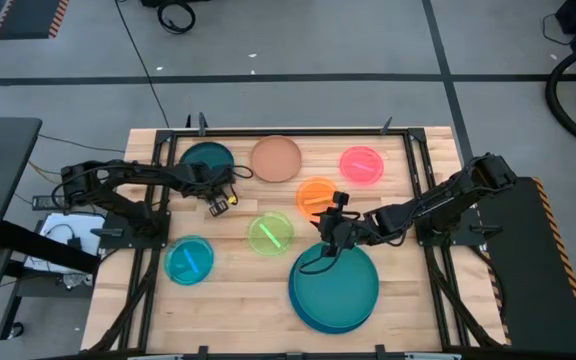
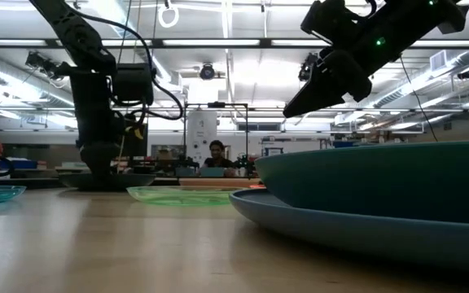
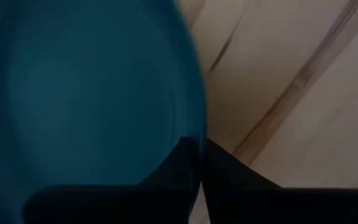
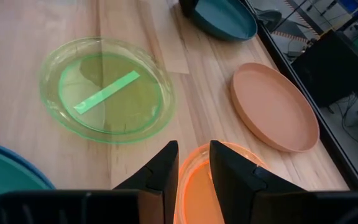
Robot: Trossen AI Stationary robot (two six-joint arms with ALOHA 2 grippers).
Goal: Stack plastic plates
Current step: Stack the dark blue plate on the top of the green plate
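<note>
Left jaws: nipped on rim of dark teal plate (image 3: 86, 93), far-left table (image 1: 228, 320).
Right jaws: slightly parted well above orange plate (image 4: 197, 190) edge.
Teal plate (image 1: 336, 280): stacked on blue plate (image 1: 303, 308).

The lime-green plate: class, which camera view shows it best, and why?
The right wrist view: the lime-green plate is large in the frame, rim and inner stripe clear. The high view shows it small; the low view only edge-on; the left wrist view not at all.
</note>
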